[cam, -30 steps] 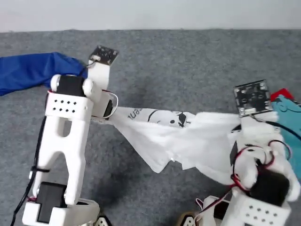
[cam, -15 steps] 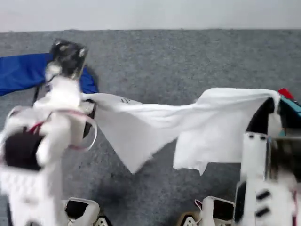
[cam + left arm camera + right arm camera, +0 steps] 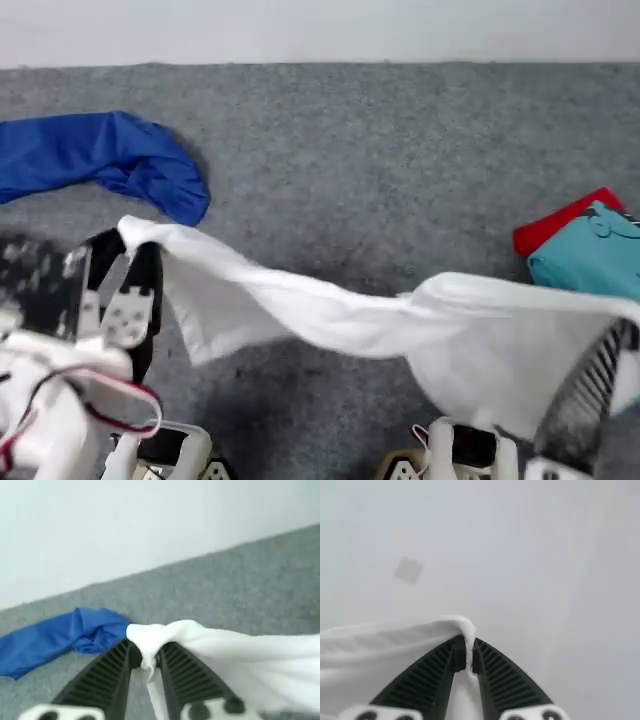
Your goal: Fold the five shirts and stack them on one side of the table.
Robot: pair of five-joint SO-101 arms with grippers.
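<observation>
Grey carpeted surface [image 3: 380, 150] under a pale wall [image 3: 320, 30], high view.

White shirt [image 3: 330, 320]: held aloft as 1 sagging band, off the surface. Its long axis runs side to side from one arm to the other. The slack middle droops, and a loose flap hangs under the right end.

Left tool [image 3: 146, 652]: jaws closed tight on 1 bunched corner of the white shirt, and the cloth trails away from it toward the other arm.

Right tool [image 3: 468, 647]: jaws likewise clamped on the opposite end, with a thin fold of cloth nipped between them.

Governing relation: each tool sits at 1 end of the shirt's long axis, so neither arm is nearer and the garment lies between the 2.

Blue shirt [image 3: 90, 160]: crumpled on the far left of the surface, near the left tool but apart from the white shirt.

Teal shirt [image 3: 590, 255]: at the right edge, lying on a red shirt [image 3: 555, 228].

Judgement: laying the shirt flat probably needs both tools to lower together with this axis kept level. The likely landing place is the grey stretch between the blue and teal shirts.
</observation>
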